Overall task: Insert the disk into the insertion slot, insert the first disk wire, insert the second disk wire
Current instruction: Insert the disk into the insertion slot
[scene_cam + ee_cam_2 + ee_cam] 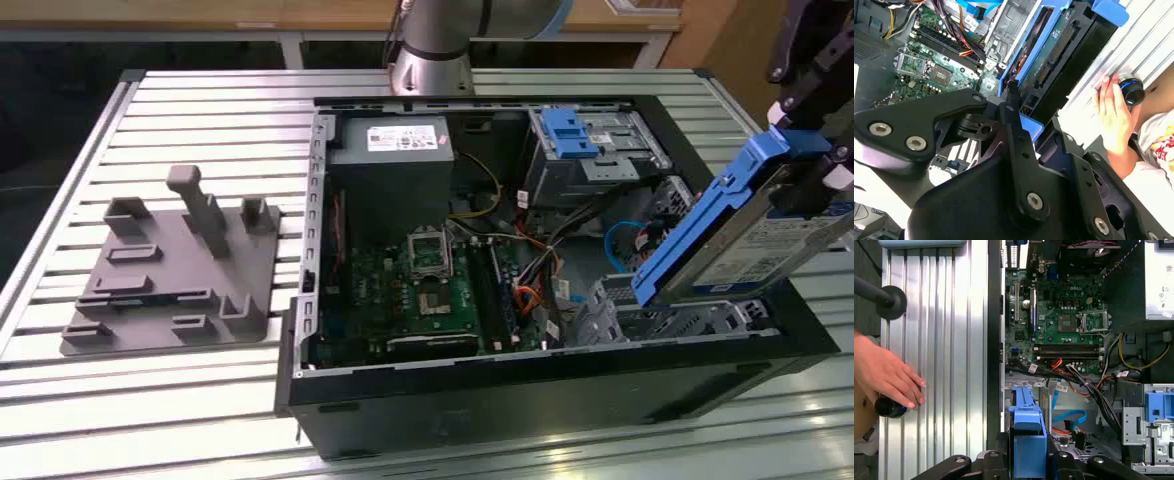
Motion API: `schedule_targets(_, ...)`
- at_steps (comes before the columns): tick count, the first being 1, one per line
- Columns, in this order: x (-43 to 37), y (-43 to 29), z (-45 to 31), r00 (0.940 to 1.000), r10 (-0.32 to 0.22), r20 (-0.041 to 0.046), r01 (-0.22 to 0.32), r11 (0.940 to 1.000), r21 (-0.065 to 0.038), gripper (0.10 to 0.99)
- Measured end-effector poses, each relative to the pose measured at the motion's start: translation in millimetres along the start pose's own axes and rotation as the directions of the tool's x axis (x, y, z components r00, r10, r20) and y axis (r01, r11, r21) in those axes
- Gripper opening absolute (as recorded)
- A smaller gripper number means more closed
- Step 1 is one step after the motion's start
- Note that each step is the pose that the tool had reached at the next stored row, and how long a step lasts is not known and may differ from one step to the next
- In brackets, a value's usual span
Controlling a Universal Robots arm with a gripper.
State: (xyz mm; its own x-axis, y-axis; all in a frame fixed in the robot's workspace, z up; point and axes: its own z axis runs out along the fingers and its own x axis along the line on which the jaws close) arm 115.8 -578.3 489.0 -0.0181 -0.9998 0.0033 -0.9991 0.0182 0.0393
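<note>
Exterior view: the black gripper point(807, 185) is clamping the tilted, blue-framed silver disk point(747, 240) over the grey perforated insertion slot point(687, 320); that tilt is probably risking a jammed corner.

A slatted aluminium table point(200, 110) carries everything here. An open black computer case point(534, 400) sits on it toward the exterior view's right, and a grey fixture plate point(160, 290) with upright pegs lies well apart on the left. In the first wrist view a person's hand point(884, 372) rests on the slats, touching a small dark cylinder point(890, 409)
</note>
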Motion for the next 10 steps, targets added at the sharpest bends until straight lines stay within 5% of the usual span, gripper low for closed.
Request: schedule_targets(10, 0.0, 0.0, 0.0, 1.0, 0.0, 0.0, 0.0, 1.0, 0.0, 0.361)
